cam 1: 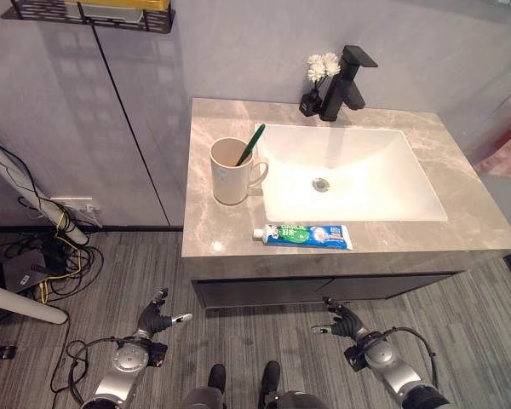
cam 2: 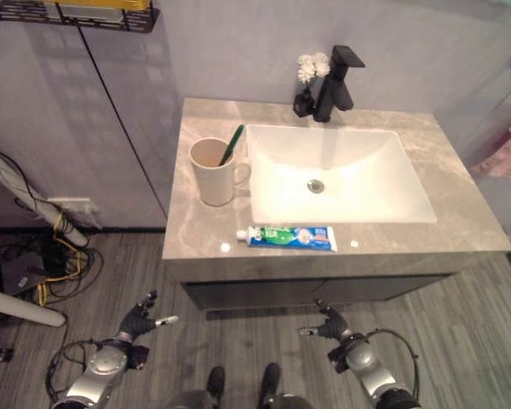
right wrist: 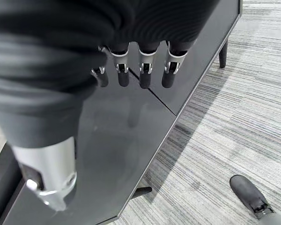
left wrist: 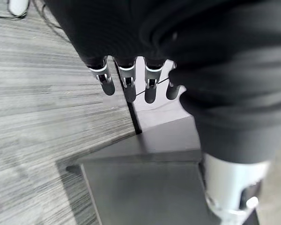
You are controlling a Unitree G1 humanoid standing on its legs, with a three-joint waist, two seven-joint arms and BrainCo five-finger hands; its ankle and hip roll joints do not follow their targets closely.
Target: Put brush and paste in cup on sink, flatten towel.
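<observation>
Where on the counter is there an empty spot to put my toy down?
The widest bare patch is the counter right of the sink basin. A smaller one lies front left, before the cup. It is crowded around the toothpaste, and behind, by the faucet and flowers.

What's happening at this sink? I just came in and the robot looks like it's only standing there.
Nothing is being handled right now. The left hand and right hand hang low in front of the cabinet, fingers relaxed and holding nothing. On the counter, the green toothbrush already stands in the cream cup left of the basin. The toothpaste tube lies flat near the front edge, not yet in the cup. A pink towel hangs at the far right.
</observation>
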